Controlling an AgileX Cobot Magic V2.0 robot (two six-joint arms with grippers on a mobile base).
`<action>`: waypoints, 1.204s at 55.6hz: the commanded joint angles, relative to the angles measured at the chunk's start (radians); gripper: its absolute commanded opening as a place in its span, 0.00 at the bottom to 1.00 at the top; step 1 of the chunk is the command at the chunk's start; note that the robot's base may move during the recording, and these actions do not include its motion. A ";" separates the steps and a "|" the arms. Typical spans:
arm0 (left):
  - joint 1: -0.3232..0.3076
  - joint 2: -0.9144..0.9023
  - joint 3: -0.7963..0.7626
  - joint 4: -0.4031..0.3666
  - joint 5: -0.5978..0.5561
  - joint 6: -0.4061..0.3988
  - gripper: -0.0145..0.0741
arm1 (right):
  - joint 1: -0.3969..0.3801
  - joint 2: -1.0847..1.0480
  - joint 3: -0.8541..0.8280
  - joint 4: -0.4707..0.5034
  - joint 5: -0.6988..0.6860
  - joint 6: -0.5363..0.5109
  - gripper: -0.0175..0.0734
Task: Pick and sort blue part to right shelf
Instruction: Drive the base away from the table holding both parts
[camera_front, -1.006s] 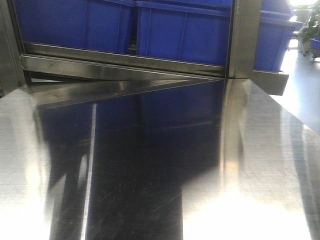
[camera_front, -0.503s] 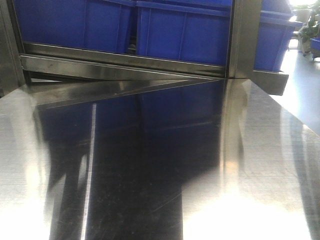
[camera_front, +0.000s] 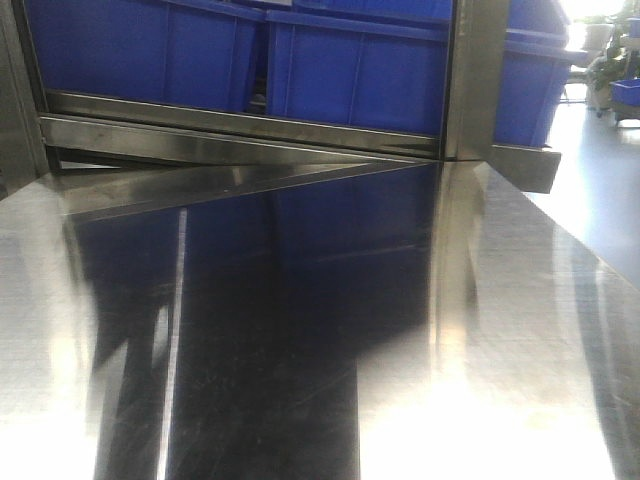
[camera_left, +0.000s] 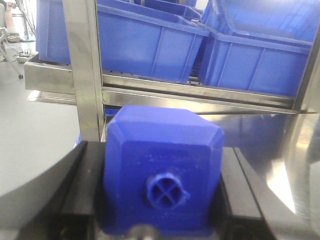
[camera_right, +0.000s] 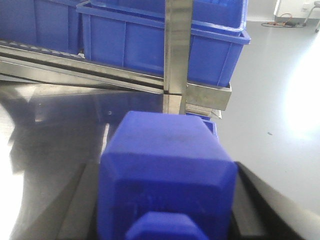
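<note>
My left gripper (camera_left: 162, 192) is shut on a blue part (camera_left: 162, 165), a solid blue block with a round crossed stub facing the camera, held between black fingers (camera_left: 75, 192). My right gripper (camera_right: 165, 200) is shut on a second blue part (camera_right: 165, 165), with its square knob (camera_right: 165, 227) towards the camera. The right shelf stands ahead of both grippers, with a steel front rail (camera_front: 240, 135), an upright post (camera_front: 470, 80) and large blue bins (camera_front: 350, 80). It also shows in the left wrist view (camera_left: 200, 92) and the right wrist view (camera_right: 177, 55). Neither gripper nor either part shows in the front view.
A shiny steel tabletop (camera_front: 300, 330) runs from the camera up to the shelf rail. Open grey floor (camera_right: 280, 100) lies right of the shelf end. A plant and a blue cart (camera_front: 620, 80) stand far right. Cables (camera_right: 287, 22) lie on the floor.
In the front view the shelf post and bins have shifted a little to the left and down in the frame. No gripper appears in any front frame.
</note>
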 joint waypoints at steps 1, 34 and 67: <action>-0.005 0.008 -0.027 -0.014 -0.092 -0.001 0.42 | -0.006 0.011 -0.027 -0.028 -0.096 -0.008 0.37; -0.005 0.008 -0.027 -0.014 -0.092 -0.001 0.42 | -0.006 0.011 -0.027 -0.028 -0.094 -0.008 0.37; -0.005 0.008 -0.027 -0.014 -0.092 -0.001 0.42 | -0.006 0.011 -0.027 -0.028 -0.086 -0.008 0.37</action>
